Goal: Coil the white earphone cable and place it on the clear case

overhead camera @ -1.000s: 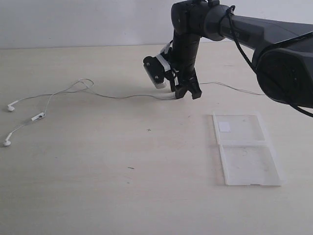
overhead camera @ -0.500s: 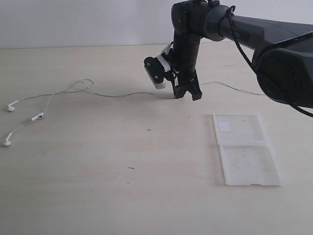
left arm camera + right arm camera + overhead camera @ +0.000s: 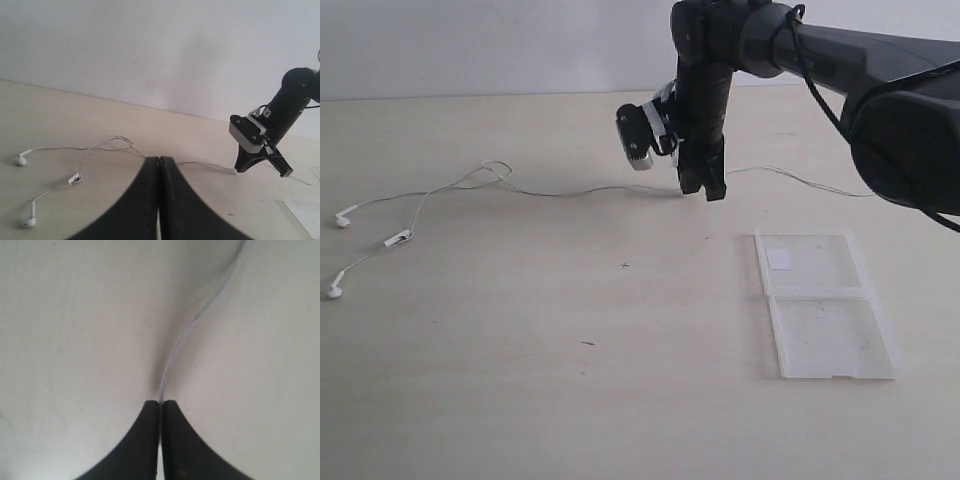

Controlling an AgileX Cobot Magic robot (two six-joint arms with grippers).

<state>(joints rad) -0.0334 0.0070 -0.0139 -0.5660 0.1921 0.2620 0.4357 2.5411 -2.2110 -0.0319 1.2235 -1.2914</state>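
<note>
Roughly straight, the white earphone cable [image 3: 570,192] lies stretched across the far half of the pale table [image 3: 520,400], with its long axis running left to right in the exterior view. Its two ends with earbuds point left: the farther earbud [image 3: 342,215] and the nearer earbud [image 3: 333,292] rest at the table's left edge, and the inline remote [image 3: 397,238] sits on the branch leading to the nearer one. The two branches meet at a small loop [image 3: 495,168], and from there a single strand runs right to the right gripper [image 3: 703,190]. Beyond it the strand goes on to the right until the dark arm hides its end. The right gripper points down at the table with its jaws pressed together, and the right wrist view shows the thin wire pinched at the very tips and curving away from them. The left gripper [image 3: 159,159] is also fully closed, its fingers meeting with nothing between them, and it faces the earbud end from well apart. The clear case [image 3: 830,335] lies open and flat, nearer the camera and to the right of the pinching gripper, apart from the cable. Its long axis runs front to back, and its white sticker [image 3: 779,259] is on the farther half.
</note>
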